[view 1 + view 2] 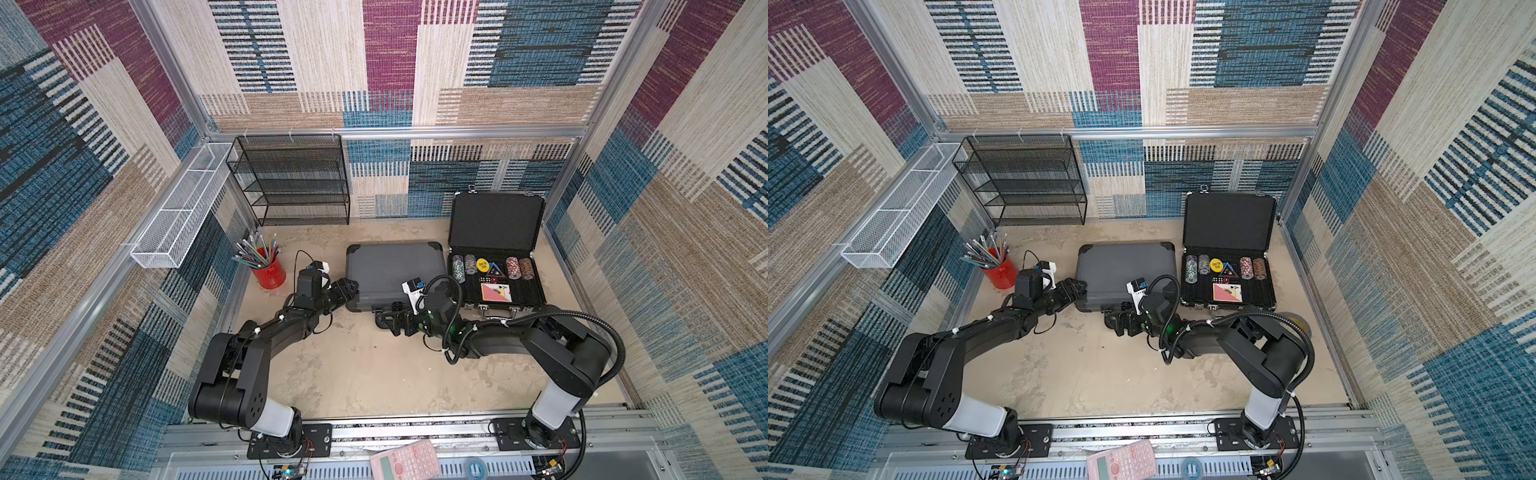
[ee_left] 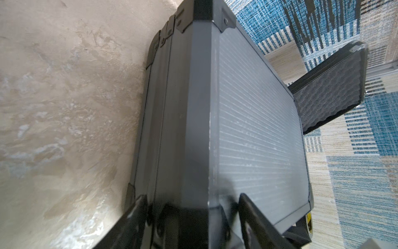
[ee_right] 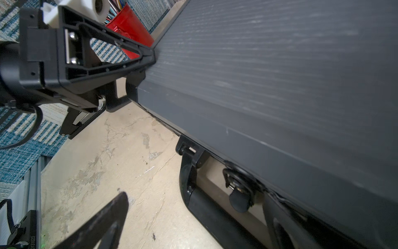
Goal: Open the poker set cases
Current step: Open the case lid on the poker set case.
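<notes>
**Grey case** point(image 1: 392, 268): it lay flat and closed at the middle of the bench point(image 1: 353, 374), ribbed lid upward. Its handle point(image 3: 206, 207) and a black latch point(image 3: 237, 190) were on the front side, facing the arms.

**Black case** point(image 1: 498, 309): it sat just beside the grey case, on the robot's right, and was already open. Its lid point(image 1: 496, 218) stood upright toward the back wall with the foam lining exposed. Rows of chips point(image 1: 515, 268) and playing cards point(image 1: 494, 293) lay in the base.

**Left gripper** point(image 1: 348, 291): it met the grey case at the front left corner. The jaws stood part-spread astride the black corner cap point(image 2: 189, 228) (one finger point(image 3: 148, 57) touched the lid's top edge, the other sat low against the side wall). Whether they actually pinched the corner could not be told.

**Right gripper** point(image 1: 388, 322): it sat low, just in front of the grey case, with jaws spread wide and holding nothing. In the right wrist view the handle showed between its two fingers.

**Surroundings**: a red cup point(image 1: 272, 272) of pencils stood near the left gripper, on the side away from the cases. A black wire-mesh shelf point(image 1: 295, 183) stood against the back wall, well apart from both cases.
</notes>
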